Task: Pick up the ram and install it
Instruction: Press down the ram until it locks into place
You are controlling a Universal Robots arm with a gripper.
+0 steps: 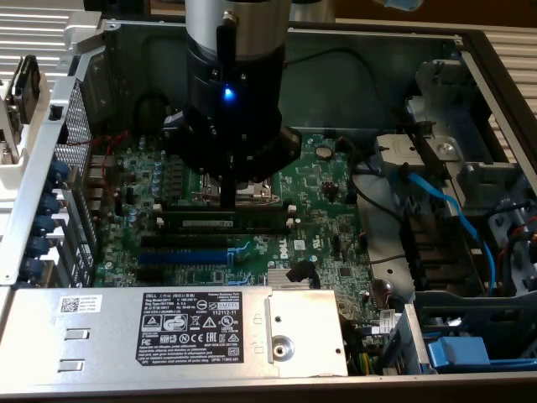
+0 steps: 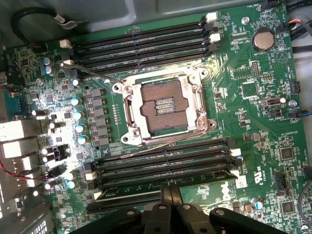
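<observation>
Presently the claw is clenched, its two dark fingers pressed flat together with nothing between them, tip down over the motherboard inside the open computer case. Directly beneath the tip, in the exterior view, lies the ram, a long dark strip seated lengthwise in a black memory slot, white end clips at either end; whether the tip actually touches its top edge I cannot tell. Just behind the claw sits the bare CPU socket in its metal frame. Just beyond the fingers in the wrist view lies the nearer bank of black memory slots, and on the socket's far side a second bank. On the near side of the ram in the exterior view is a blue slot. Nearer still, along the case edge, is the grey power supply with its black label. Well off to the exterior view's right, a blue cable runs across the drive bay.
</observation>
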